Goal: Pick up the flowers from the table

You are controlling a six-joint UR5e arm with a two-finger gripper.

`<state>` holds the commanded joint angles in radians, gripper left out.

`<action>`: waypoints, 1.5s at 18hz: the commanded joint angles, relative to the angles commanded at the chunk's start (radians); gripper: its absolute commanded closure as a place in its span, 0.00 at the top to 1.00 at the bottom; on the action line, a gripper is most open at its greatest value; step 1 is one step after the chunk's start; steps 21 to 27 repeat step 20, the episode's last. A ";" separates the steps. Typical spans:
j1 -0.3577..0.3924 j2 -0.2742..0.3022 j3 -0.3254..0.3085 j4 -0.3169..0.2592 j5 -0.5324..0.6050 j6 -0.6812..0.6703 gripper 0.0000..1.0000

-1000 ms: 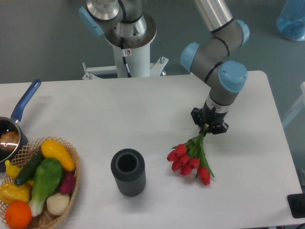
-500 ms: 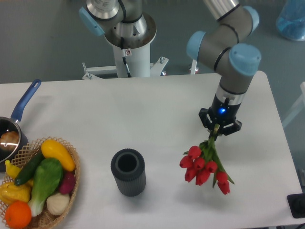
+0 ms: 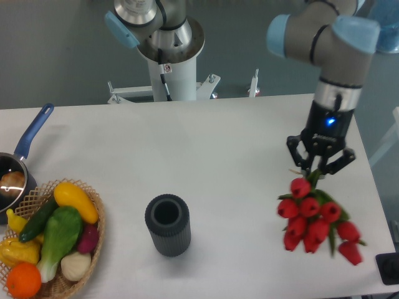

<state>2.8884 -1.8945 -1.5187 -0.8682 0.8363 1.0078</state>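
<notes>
A: White tabletop [image 3: 187, 149] under grey floor, robot pedestal [image 3: 167, 75] at the far edge. Left side: blue-handled pot [image 3: 15, 165], wicker basket [image 3: 75, 274] of vegetables. Centre-front: dark ribbed cup [image 3: 167, 225], upright, well apart from everything.

B: Pincer [image 3: 317, 169] at far right, pointing down, jaws narrow and clamped on the stems of the flowers [image 3: 315, 215]. Red heads hanging below and toward the camera, blurred. Contact between heads and tabletop not resolvable; likely lifted clear.

A: Handling judgement: light, floppy bunch. Stems slender and bendable, probably slick. Heads soft, easily crushed. Best hold on the tied stems, as now, never on the blooms. Swing likely under quick moves.

B: Margins: right rim of tabletop just beside the bunch, front rim near. Dark object [image 3: 389, 268] at the front-right corner, near the lowest bloom. Open room to the left, between bunch and cup. Upward path unobstructed as far as visible.
</notes>
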 joint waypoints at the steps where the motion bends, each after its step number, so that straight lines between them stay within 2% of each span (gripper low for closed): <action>1: 0.006 0.005 0.000 0.000 -0.017 0.002 0.17; 27: 0.043 0.023 0.003 0.002 -0.062 0.002 0.17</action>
